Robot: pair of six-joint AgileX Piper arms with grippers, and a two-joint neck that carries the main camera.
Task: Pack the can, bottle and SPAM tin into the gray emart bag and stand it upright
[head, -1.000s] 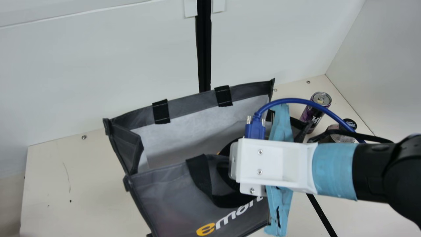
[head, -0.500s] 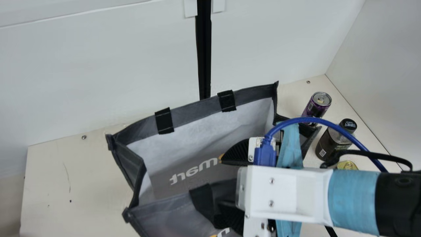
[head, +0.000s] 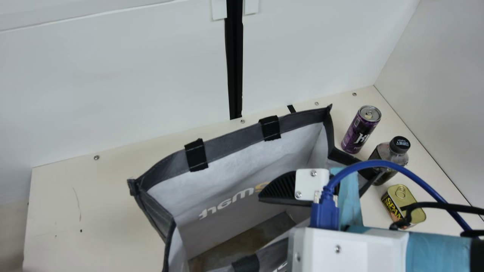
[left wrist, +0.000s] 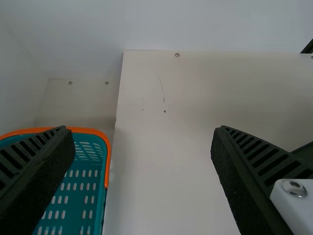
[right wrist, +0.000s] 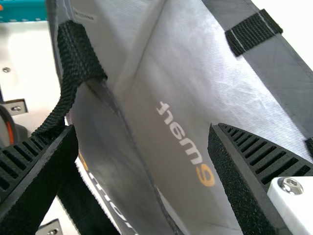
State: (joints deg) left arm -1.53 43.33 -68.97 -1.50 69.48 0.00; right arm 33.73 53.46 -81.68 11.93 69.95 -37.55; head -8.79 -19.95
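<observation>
In the main view my right gripper [head: 281, 189] is at the right part of the open mouth of the gray emart bag [head: 234, 142], one ribbed finger over the interior. In the right wrist view my right gripper [right wrist: 143, 139] has its fingers wide apart, with the bag [right wrist: 142, 93] between them and a black handle [right wrist: 73, 51] beside one finger. Right of the bag stand the purple can [head: 357, 132] and the dark bottle [head: 380, 153], with the SPAM tin [head: 410, 206] nearer. My left gripper [left wrist: 142, 139] is open above bare table in the left wrist view.
A teal basket with an orange rim [left wrist: 105, 139] is beside the table [left wrist: 166, 147] in the left wrist view. White walls [head: 124, 83] rise behind the table. A blue cable [head: 393, 166] arches from the right gripper past the bottle and tin.
My right arm has moved toward the near edge and slightly right. The bag's far rim has shifted the same way, its interior now more exposed. Can, bottle and tin have come out from behind the arm.
</observation>
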